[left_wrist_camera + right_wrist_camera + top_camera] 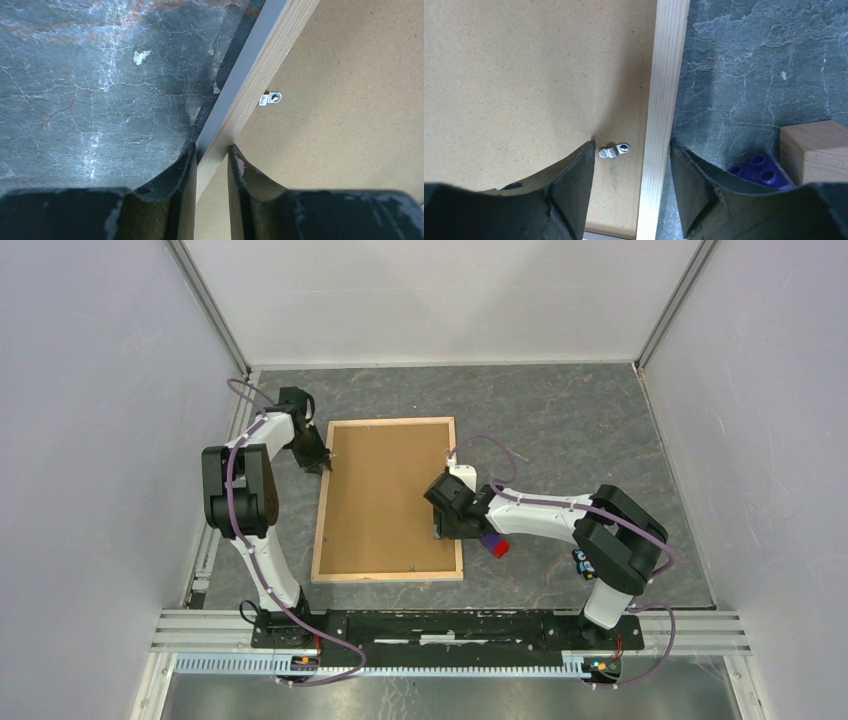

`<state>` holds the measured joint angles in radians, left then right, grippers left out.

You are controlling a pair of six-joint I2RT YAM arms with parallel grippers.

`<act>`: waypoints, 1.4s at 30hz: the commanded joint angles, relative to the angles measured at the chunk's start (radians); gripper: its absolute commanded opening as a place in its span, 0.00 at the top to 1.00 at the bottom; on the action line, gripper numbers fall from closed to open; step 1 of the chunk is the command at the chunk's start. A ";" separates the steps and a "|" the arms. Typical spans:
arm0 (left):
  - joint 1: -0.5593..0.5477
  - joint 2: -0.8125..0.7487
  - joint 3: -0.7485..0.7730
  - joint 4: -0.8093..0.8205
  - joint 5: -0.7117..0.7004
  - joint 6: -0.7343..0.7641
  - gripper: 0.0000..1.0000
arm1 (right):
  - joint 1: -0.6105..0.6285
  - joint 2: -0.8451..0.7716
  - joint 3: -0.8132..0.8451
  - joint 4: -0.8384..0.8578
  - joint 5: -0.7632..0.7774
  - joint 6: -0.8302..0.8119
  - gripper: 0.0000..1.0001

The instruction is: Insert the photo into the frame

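Observation:
The frame (322, 520) lies flat on the table, back side up, with a plain brown backing board (385, 500) filling it. The photo is hidden. My left gripper (318, 462) is at the frame's far left corner, shut on the left wooden slat (260, 65), which fills the gap between the tips of the gripper (212, 150). My right gripper (440, 530) hangs over the frame's right side near the front corner. In the right wrist view this gripper (632, 141) is open, straddling the right slat (666, 75) and a small metal clip (614, 150), with a gap only on the slat's inner side.
Another metal clip (270, 98) sits on the board by the left slat. Just right of the frame lie a blue studded toy brick (756, 167) and a wooden block (814, 150), with red and purple pieces (495, 545) in the top view. Walls enclose the dark marbled table (560, 420).

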<state>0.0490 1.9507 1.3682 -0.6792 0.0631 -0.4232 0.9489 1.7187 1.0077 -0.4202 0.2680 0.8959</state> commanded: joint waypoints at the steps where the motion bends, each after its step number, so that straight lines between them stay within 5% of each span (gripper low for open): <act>1: 0.020 0.027 0.020 0.020 -0.044 -0.089 0.98 | 0.015 0.049 0.035 -0.091 0.075 0.020 0.40; 15: 0.020 0.028 0.024 0.015 -0.056 -0.089 0.98 | 0.052 0.033 -0.014 -0.078 0.010 -0.069 0.59; 28: 0.019 0.027 0.022 0.014 -0.059 -0.086 0.98 | 0.043 0.024 -0.036 -0.028 0.016 -0.323 0.77; 35: 0.019 0.028 0.023 0.015 -0.061 -0.084 0.98 | 0.017 0.010 -0.060 0.068 -0.008 -0.487 0.99; 42: 0.020 0.023 0.026 0.015 -0.058 -0.079 0.98 | -0.017 0.006 -0.058 0.120 -0.083 -0.548 1.00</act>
<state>0.0494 1.9518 1.3705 -0.6827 0.0612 -0.4328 0.9501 1.6886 0.9859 -0.3904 0.2436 0.4423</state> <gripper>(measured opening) 0.313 0.330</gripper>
